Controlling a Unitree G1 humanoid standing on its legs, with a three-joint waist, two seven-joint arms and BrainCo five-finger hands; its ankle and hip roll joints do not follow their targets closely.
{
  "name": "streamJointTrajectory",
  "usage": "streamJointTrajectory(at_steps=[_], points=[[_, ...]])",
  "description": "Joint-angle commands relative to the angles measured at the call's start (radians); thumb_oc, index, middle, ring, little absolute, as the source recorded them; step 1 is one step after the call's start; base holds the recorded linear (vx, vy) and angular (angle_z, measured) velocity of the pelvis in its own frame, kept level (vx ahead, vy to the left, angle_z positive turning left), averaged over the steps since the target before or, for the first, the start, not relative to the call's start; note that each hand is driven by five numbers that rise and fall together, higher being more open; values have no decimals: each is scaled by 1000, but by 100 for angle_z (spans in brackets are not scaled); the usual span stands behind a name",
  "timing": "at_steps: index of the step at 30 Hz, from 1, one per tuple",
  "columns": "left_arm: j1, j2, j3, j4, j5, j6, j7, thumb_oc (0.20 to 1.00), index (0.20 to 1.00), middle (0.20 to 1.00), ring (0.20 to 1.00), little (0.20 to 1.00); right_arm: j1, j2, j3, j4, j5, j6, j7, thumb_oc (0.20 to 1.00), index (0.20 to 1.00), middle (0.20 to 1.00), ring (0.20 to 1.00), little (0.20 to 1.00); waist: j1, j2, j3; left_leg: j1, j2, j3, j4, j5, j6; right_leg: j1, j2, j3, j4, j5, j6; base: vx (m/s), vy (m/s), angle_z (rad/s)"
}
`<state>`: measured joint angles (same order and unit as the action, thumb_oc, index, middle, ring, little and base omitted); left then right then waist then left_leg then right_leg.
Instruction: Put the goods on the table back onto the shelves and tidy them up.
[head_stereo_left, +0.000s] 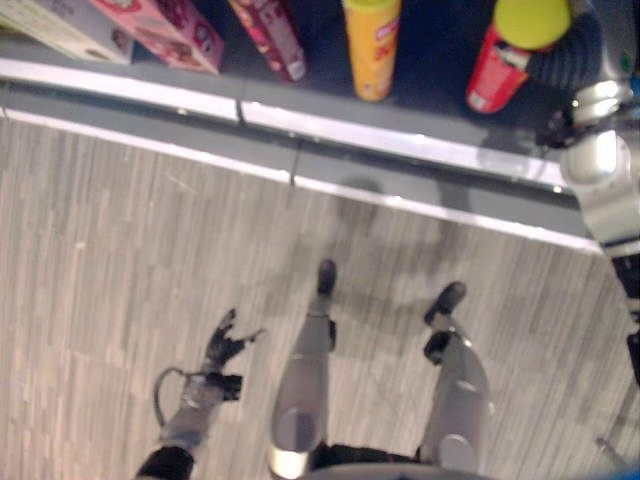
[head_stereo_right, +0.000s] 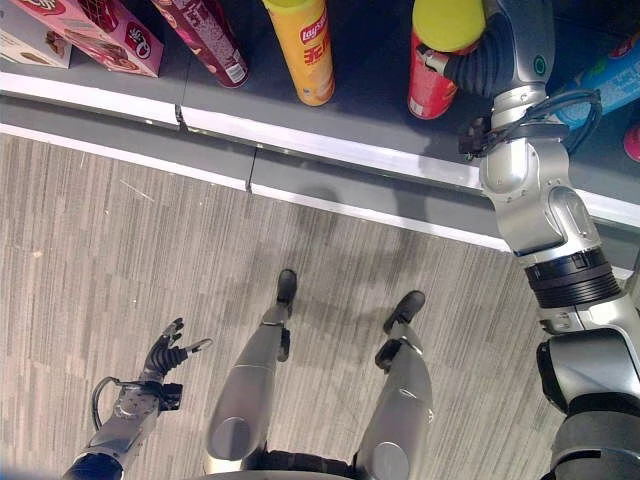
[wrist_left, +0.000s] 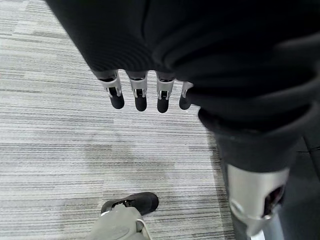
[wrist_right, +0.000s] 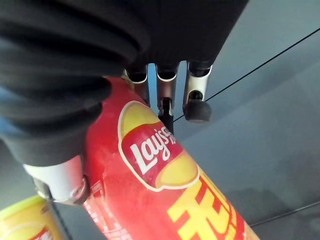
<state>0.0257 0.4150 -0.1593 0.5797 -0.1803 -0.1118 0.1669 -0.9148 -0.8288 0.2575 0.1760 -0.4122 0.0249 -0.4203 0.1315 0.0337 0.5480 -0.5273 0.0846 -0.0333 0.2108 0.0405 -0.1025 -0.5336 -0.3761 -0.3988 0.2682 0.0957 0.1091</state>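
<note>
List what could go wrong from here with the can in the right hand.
1. The right hand grips the red can high, near its yellow lid; releasing it tilted could topple it on the shelf.
2. The orange can stands close beside it, so a swing left could knock it over.
The left hand hangs idle and can't help steady anything.

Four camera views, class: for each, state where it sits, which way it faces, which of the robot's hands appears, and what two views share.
Left eye view: on the head, facing down at the floor and shelf; left hand hangs low.
Right eye view: same head, slightly offset; right arm reaches to the red can.
Left wrist view: looks along straight fingers at the floor.
Right wrist view: right hand curled round the red can.
Both eye views share the yellow can.
</note>
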Motion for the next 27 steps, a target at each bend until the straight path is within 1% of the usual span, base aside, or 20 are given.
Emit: streamJointTrajectory(at_steps=[1,6,7,8,9,10,12,13,17,18,19,21,22,23,24,25,26,27], points=[[23,51,-50,-20,-43,-21,34,1000,1000,1000,1000,1000,-38,-44,-47,-11,7,6,-82,200,200,200,200,200,6,22,-28,-21,40,7,-5,-85,-30,-24,-66,92,92,-96,89,0,0,0],[26,47,-61,-21,-39,-19,35,1000,1000,1000,1000,1000,-30,-34,-68,0,23,14,-108,200,200,200,200,200,-1,22,-28,-29,40,7,-6,-83,-31,-29,-65,93,88,-94,90,-15,3,0],[24,47,-64,-22,-35,-17,36,1000,1000,1000,1000,1000,-23,-33,-81,-3,27,17,-117,200,200,200,200,200,-5,19,-28,-54,36,8,-7,-58,-26,-47,-70,83,77,-68,78,0,0,0],[27,45,-67,-19,-34,-15,35,1000,1000,1000,1000,1000,-16,-29,-84,-8,30,15,-121,200,200,200,200,200,-7,21,-28,-34,41,6,-5,-83,-31,-32,-65,93,87,-92,91,0,0,0],[25,44,-68,-19,-33,-14,35,1000,1000,1000,1000,1000,-9,-26,-89,-12,29,16,-122,200,200,200,200,200,-9,20,-28,-39,40,5,-5,-81,-30,-36,-66,94,87,-90,91,3,12,4],[23,44,-70,-21,-31,-15,36,1000,1000,1000,1000,1000,-2,-26,-96,-19,28,16,-126,200,200,200,200,200,-11,18,-28,-59,35,8,-3,-59,-25,-52,-69,85,80,-68,78,-72,30,5],[23,42,-73,-21,-29,-14,38,1000,1000,1000,1000,1000,15,-20,-108,-31,26,19,-131,200,200,200,200,200,-14,16,-28,-61,35,8,-1,-60,-26,-55,-69,86,79,-67,79,4,-1,4],[24,41,-75,-21,-29,-12,39,1000,1000,1000,1000,1000,26,-20,-111,-32,23,22,-133,200,200,200,200,200,-15,18,-28,-42,41,5,2,-85,-31,-41,-65,96,89,-92,91,72,-30,2],[23,39,-71,-22,-29,-12,46,1000,1000,1000,1000,1000,58,-14,-135,-49,27,26,-141,200,200,200,200,200,-24,14,-28,-49,40,7,5,-87,-32,-49,-65,98,94,-92,92,-3,1,0],[19,38,-70,-24,-30,-12,48,1000,1000,1000,1000,1000,63,-9,-143,-58,32,24,-143,200,200,200,200,200,-28,11,-28,-72,35,9,5,-62,-27,-66,-68,89,83,-67,79,0,0,0],[22,36,-71,-23,-31,-10,48,1000,1000,1000,1000,1000,74,-5,-146,-65,33,24,-143,200,200,200,200,200,-28,12,-28,-52,40,7,7,-87,-32,-50,-63,100,91,-91,92,0,0,0],[20,34,-70,-18,-31,-7,48,1000,1000,1000,1000,1000,93,7,-156,-92,32,22,-141,200,200,200,200,200,-34,9,-28,-54,41,9,9,-86,-33,-53,-64,102,90,-88,92,-2,2,0],[17,33,-69,-18,-29,-5,50,1000,1000,1000,1000,1000,100,12,-160,-107,31,20,-142,200,200,200,200,200,-36,6,-28,-73,37,11,9,-64,-28,-68,-68,93,82,-66,79,0,0,0],[20,32,-69,-16,-27,-4,51,1000,1000,1000,1000,1000,110,18,-161,-120,26,21,-137,200,200,200,200,200,-37,6,-28,-55,42,8,11,-88,-33,-53,-63,104,90,-87,91,0,0,0],[21,30,-67,-16,-26,0,51,1000,1000,1000,1000,1000,121,23,-166,-135,23,21,-135,200,200,200,200,200,-41,4,-28,-55,42,9,11,-88,-33,-53,-63,104,88,-86,91,0,0,0],[19,30,-67,-17,-26,-2,54,1000,1000,1000,1000,1000,126,30,-172,-148,23,19,-137,200,200,200,200,200,-44,1,-28,-73,39,14,10,-66,-28,-68,-67,95,79,-64,79,0,0,0],[21,29,-67,-17,-25,0,54,1000,1000,1000,1000,1000,134,32,-174,-155,20,19,-136,200,200,200,200,200,-44,1,-28,-55,44,12,10,-88,-33,-54,-62,104,86,-85,92,0,0,0],[21,29,-66,-17,-25,1,56,1000,1000,1000,1000,1000,138,32,-176,-161,19,18,-136,200,200,200,200,200,-46,0,-28,-55,44,12,10,-88,-34,-54,-61,105,85,-85,92,63,-18,-2]])
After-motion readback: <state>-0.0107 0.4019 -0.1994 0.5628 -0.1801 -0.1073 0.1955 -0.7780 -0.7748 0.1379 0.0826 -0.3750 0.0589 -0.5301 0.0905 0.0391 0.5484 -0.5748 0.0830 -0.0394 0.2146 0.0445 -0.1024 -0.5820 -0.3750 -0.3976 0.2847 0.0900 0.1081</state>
